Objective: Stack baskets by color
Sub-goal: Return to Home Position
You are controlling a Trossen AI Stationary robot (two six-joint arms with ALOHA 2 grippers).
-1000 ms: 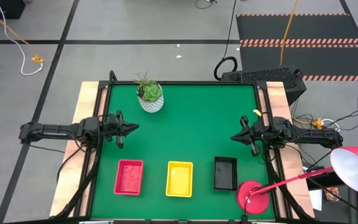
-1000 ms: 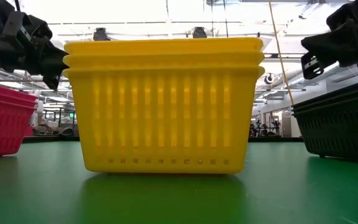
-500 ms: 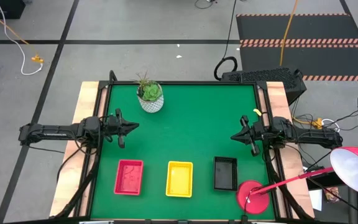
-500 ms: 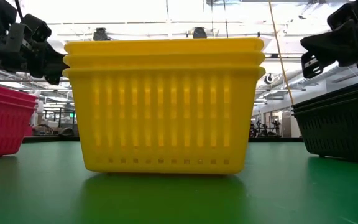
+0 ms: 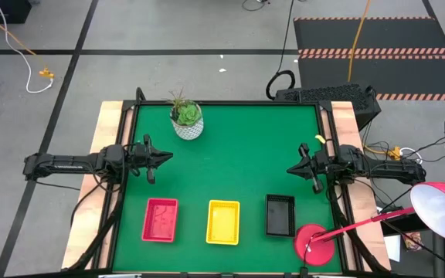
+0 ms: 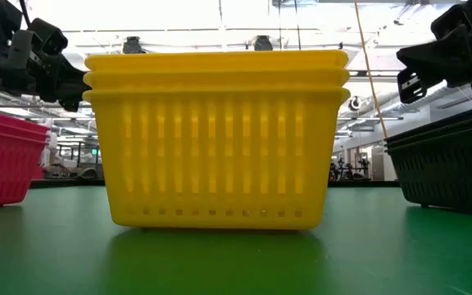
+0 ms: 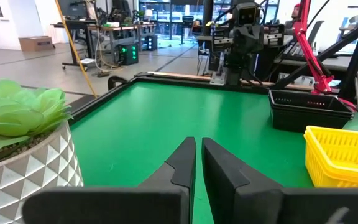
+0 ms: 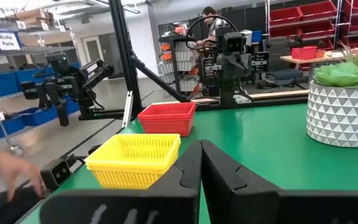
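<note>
From above, the basket count per stack cannot be made out; in the low view three nested rims are seen on the yellow stack [image 6: 215, 139], while the red stack [image 6: 2, 156] and black stack [image 6: 449, 160] are cut off at the frame's edges. All three are lined up along the table's [image 5: 238, 154] 6 o'clock edge, long axes laid 12-to-6. The left gripper [image 5: 167, 157] is held at 9 o'clock and the right gripper [image 5: 290, 168] at 3 o'clock, fingers pressed together, nothing pinched.

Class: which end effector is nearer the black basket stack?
Right. The right end effector is beyond the black basket stack, at the right side of the table; the left end effector is at the left side, beyond the red basket stack.
</note>
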